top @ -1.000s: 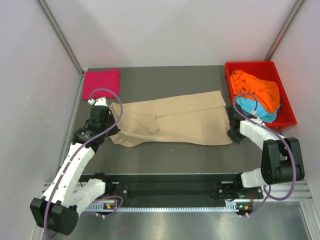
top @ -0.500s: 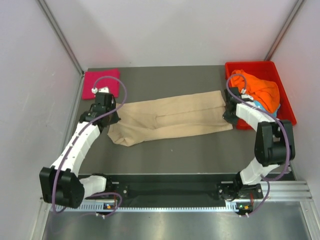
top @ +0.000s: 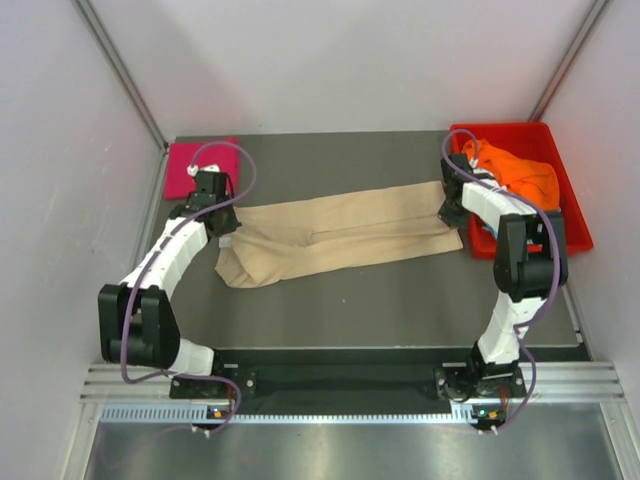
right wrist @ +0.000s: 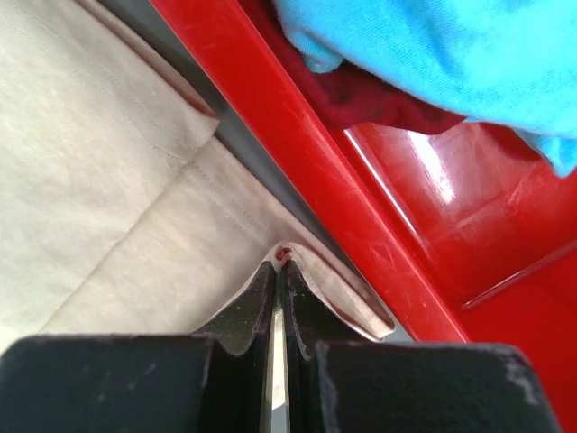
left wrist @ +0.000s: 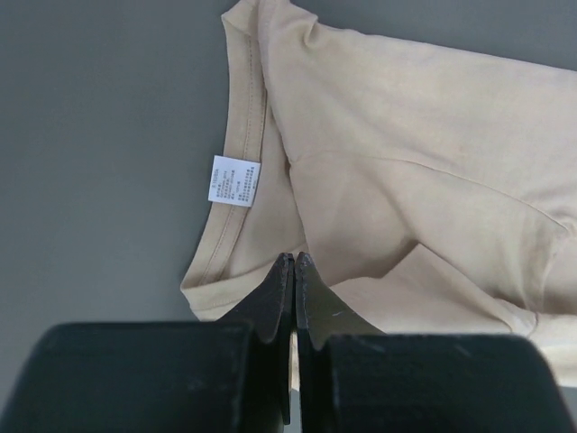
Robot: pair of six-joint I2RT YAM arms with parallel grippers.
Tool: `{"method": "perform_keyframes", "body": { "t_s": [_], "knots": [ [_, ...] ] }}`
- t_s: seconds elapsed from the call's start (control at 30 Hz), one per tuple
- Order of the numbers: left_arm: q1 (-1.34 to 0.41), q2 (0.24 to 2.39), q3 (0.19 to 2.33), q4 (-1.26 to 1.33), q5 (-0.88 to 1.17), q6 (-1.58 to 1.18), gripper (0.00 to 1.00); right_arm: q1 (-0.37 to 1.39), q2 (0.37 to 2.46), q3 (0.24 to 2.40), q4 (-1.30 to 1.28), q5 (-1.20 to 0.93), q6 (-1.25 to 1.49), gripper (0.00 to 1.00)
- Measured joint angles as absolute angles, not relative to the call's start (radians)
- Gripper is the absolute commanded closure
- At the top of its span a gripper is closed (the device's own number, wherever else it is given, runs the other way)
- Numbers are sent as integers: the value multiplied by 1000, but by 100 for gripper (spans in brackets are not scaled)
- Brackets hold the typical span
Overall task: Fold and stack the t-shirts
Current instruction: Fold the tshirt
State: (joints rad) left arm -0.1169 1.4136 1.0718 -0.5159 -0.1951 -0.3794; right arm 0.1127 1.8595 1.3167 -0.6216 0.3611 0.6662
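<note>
Overhead, a beige t-shirt point(top: 340, 235) is seen drawn out in a long band across the middle of a dark grey desk point(top: 380, 300), its length running from 9 o'clock to 3 o'clock.

At the 9 o'clock end, the left hand point(top: 222, 228) is closed tight, and the edge of the cloth is pinched between its dark fingers. In the left wrist view, a small white label point(left wrist: 233, 180) with fine print is shown sewn to a stitched edge, just beyond the fingertips toward 11 o'clock.

At the 3 o'clock end, the right hand point(top: 450, 212) is likewise clamped on a corner of the same shirt. A little peak of fabric is raised at the fingertips, just beside the outer wall of a red tray point(top: 570, 230).

A magenta-pink t-shirt point(top: 190, 165), folded flat into a square, is laid in the far corner at 10 o'clock, apart from the beige one.

The red tray is set at 2 o'clock. An orange t-shirt point(top: 520, 175) is heaped inside it, and a light blue t-shirt point(right wrist: 433, 45) is bunched in it too.
</note>
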Motion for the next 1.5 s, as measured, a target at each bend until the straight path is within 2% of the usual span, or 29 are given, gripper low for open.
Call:
{"method": "perform_keyframes", "body": {
  "t_s": [0.6,1.5],
  "knots": [
    [-91,1559,1143,-470,-199,-401,100,113,1927,1391,-683,371,664,100],
    [-78,1613,1140,-394,-276,-487,100,113,1965,1444,-696,399,666,100]
  ]
}}
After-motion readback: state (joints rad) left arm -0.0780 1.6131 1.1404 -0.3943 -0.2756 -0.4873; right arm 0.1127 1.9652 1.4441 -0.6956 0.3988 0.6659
